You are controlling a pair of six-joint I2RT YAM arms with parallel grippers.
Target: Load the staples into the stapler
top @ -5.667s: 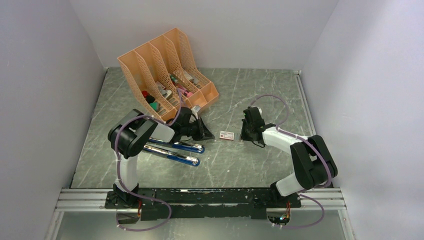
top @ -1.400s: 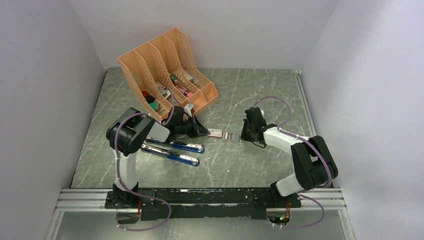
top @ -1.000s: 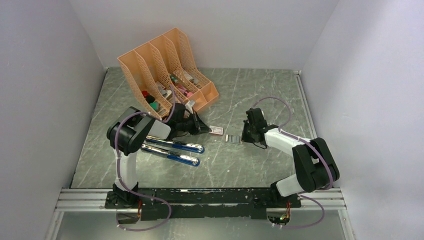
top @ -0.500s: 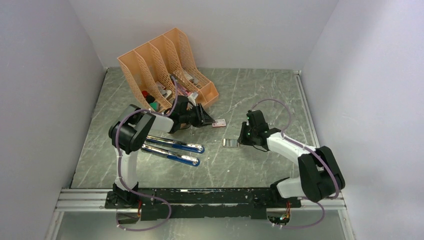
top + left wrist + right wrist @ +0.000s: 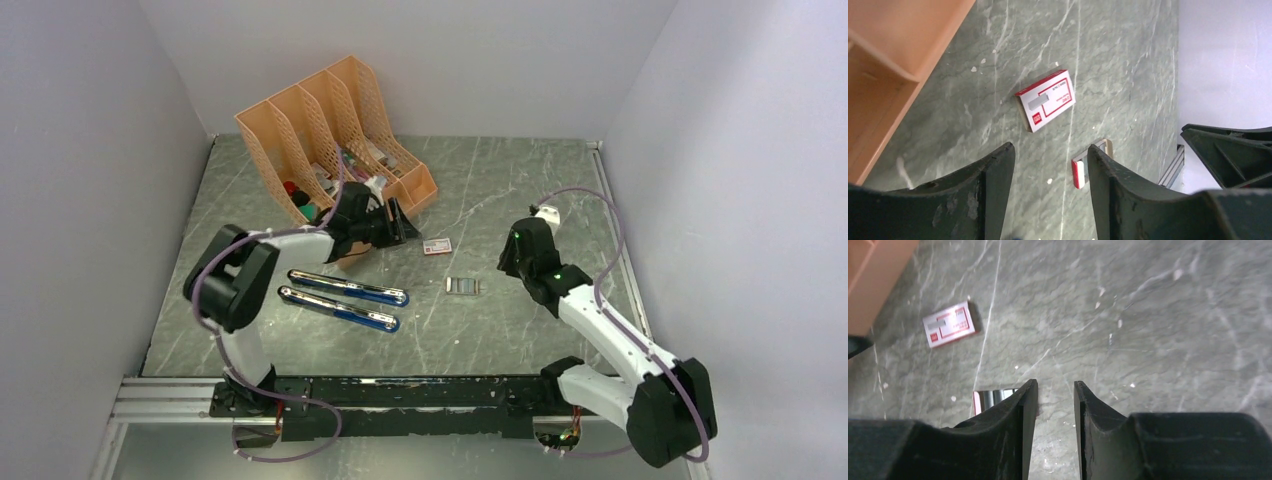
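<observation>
The staples (image 5: pixel 462 286) lie as a silvery block in a small red-ended tray in mid-table; in the right wrist view the staples (image 5: pixel 995 396) are half hidden behind my left finger. The white-and-red box (image 5: pixel 436 246) lies just beyond them, apart from both grippers, and the box (image 5: pixel 1045 100) also shows in the left wrist view. The stapler (image 5: pixel 345 287) lies swung open as two blue-and-chrome bars left of the staples. My left gripper (image 5: pixel 403 228) is open and empty beside the organiser. My right gripper (image 5: pixel 507 263) is open and empty, to the right of the staples.
An orange file organiser (image 5: pixel 330 140) with several small items stands at the back left, right behind my left gripper. Pale walls close in the table on three sides. A metal rail (image 5: pixel 400 395) runs along the near edge.
Both grippers have opened, letting go of the box and the staple tray. The left arm has drawn back toward the organiser. The right arm has pulled away to the right.
</observation>
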